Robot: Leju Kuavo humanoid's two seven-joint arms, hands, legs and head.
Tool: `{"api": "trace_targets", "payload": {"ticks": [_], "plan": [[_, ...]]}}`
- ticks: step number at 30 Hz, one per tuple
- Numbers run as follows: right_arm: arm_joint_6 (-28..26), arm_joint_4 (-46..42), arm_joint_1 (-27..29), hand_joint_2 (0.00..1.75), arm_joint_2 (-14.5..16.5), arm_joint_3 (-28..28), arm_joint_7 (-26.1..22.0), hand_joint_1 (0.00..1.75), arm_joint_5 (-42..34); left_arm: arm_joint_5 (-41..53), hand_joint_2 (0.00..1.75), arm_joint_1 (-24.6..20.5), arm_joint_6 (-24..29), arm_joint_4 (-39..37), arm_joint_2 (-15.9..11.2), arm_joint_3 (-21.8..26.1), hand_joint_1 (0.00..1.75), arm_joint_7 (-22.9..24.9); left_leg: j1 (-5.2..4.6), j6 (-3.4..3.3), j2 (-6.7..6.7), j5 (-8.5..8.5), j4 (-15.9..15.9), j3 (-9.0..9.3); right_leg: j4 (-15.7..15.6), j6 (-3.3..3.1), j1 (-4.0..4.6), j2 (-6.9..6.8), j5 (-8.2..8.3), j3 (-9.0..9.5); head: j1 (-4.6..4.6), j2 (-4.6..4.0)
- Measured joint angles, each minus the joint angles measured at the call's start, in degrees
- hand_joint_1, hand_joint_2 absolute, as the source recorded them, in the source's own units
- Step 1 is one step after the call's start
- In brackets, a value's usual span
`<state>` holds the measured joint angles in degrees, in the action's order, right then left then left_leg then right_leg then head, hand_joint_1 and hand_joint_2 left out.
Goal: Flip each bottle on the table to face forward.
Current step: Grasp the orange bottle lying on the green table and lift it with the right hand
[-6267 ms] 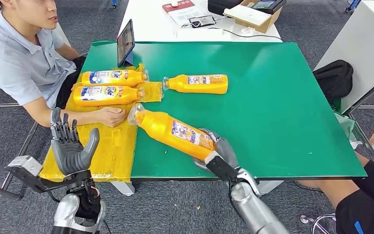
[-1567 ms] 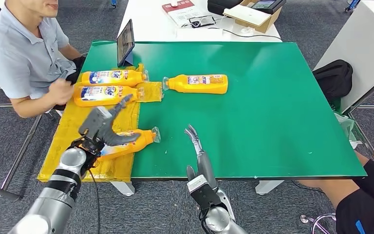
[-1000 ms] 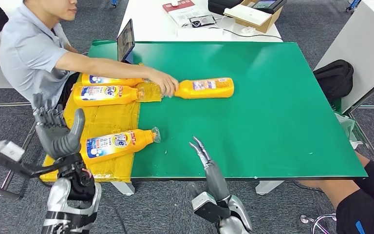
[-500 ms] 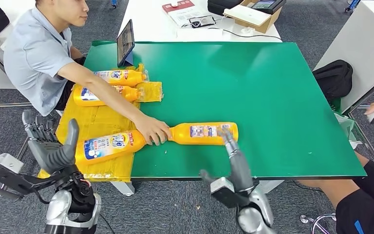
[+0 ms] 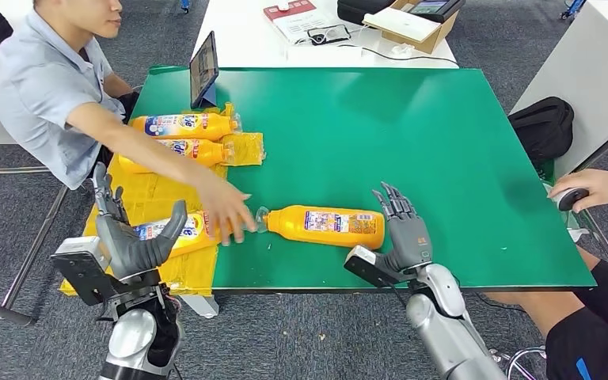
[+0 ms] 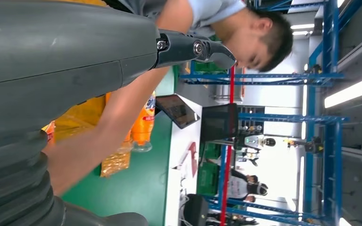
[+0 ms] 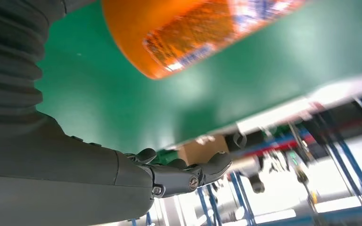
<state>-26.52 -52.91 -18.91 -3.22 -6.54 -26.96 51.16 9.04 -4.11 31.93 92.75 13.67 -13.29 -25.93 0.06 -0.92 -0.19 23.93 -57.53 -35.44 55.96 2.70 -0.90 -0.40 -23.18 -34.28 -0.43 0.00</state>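
Note:
An orange bottle point(image 5: 324, 226) lies on its side on the green table point(image 5: 443, 142), cap to the left, label up; the right wrist view shows its base point(image 7: 202, 33) close up. My right hand point(image 5: 400, 229) stands open just beside that base, fingers up. Another orange bottle point(image 5: 166, 236) lies on the yellow mat point(image 5: 154, 194) at the near left, partly hidden by my open left hand point(image 5: 134, 241) raised in front of it. Two more bottles point(image 5: 182, 125) point(image 5: 178, 150) lie at the back left. A person's hand point(image 5: 226, 210) hovers between the two near bottles.
A seated person point(image 5: 43, 79) reaches in from the left across the mat. A dark tablet point(image 5: 203, 71) stands at the table's back left corner. Another person's hand point(image 5: 594, 188) holds something at the right edge. A black bag point(image 5: 542, 127) lies on the floor to the right.
The person's hand has let go of the near bottle's neck and drawn back left. My right hand has moved beside the bottle's base. My left hand has risen a little.

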Motion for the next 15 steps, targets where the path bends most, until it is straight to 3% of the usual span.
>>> {"api": "trace_targets", "payload": {"ticks": [8,15], "plan": [[4.67,10.61,-7.06,1.75,0.03,-0.25,2.15,0.00,1.41,1.39,1.75,-0.91,-1.22,-2.19,-0.01,-1.36,0.00,1.76,0.00,0.00,-0.01,0.00,0.00,0.00,0.00,0.00,-0.01,0.00,0.00,0.00,0.01,0.00],[5.61,15.77,-9.82,1.75,0.98,-1.11,1.35,0.00,1.02,1.58,1.75,-1.29,-1.33,-3.55,-0.01,-2.13,0.00,1.90,0.00,0.00,-0.01,0.00,0.00,0.00,0.00,0.00,0.00,-0.01,0.00,0.00,0.00,0.00]]}}
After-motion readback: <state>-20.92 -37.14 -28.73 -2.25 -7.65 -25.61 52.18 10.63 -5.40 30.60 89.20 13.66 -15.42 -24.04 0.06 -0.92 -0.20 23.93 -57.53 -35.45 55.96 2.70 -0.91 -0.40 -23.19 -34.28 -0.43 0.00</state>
